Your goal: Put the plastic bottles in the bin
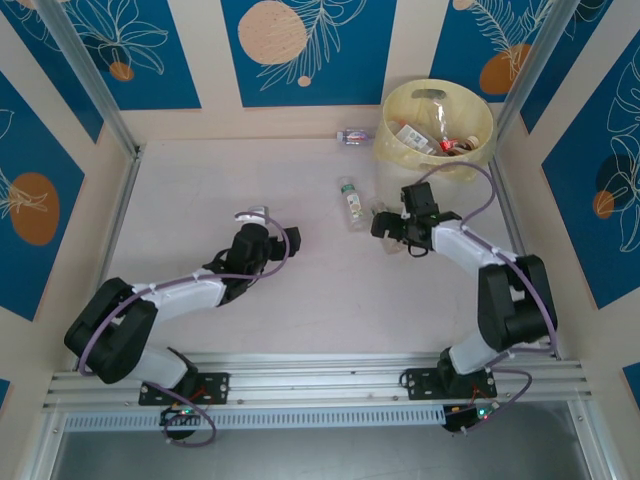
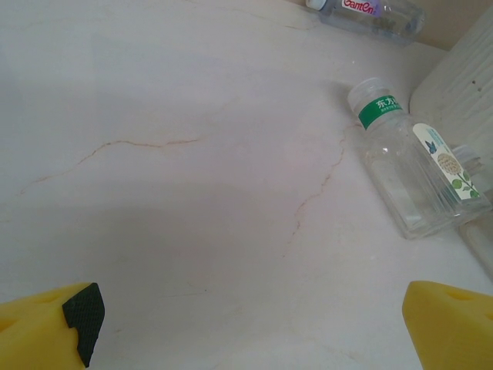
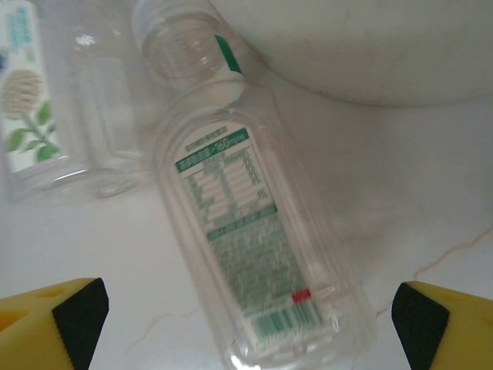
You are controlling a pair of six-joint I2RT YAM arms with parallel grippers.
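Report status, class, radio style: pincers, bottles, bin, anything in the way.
Left pincer open, empty. Right pincer open above a lying bottle. Second bottle close beside it. Some bottles already in the bin.

Top camera: you look steeply down from behind both arms | left wrist: low, facing forward over table, flower-label bottle ahead-right of left claw | right wrist: very close, same bottle ahead-left of right claw.

Pale marble-look counter, faint brown veins running across it. Blue panels with white leaves and orange discs line the far and side walls. Aluminium rail along the near edge, metal posts rising at the far corners.
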